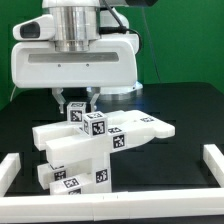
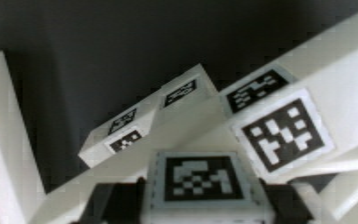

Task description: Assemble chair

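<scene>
The white border rail (image 1: 110, 205) runs across the foreground of the exterior view, with side pieces rising along both edges of the black table (image 1: 185, 105). Just behind the rail's front run stands the chair (image 1: 95, 150), a cluster of chunky white blocks and slabs carrying black-and-white square tags. Its lower part is a stack of bars whose long axis runs roughly parallel to the rail's front run, tagged ends facing that rail. Above them a flat slab stretches on a slant, its long axis pointing from the side nearer the rail up and away towards the exterior view's right, ending in a stepped tip. Two small tagged cubes sit on top of the cluster, one nearer the rail and one behind it.

The gripper (image 1: 78, 101) hangs directly over those cubes, farther from the rail than the stack, its two pale grey fingers (image 1: 66, 99) pointing down and reaching partway down the rear cube's sides. In the wrist view a tagged block (image 2: 197, 180) sits between the two finger bases, with slanted white bars around it. Whether the fingers are pinching that cube or merely straddling it cannot be told.
</scene>
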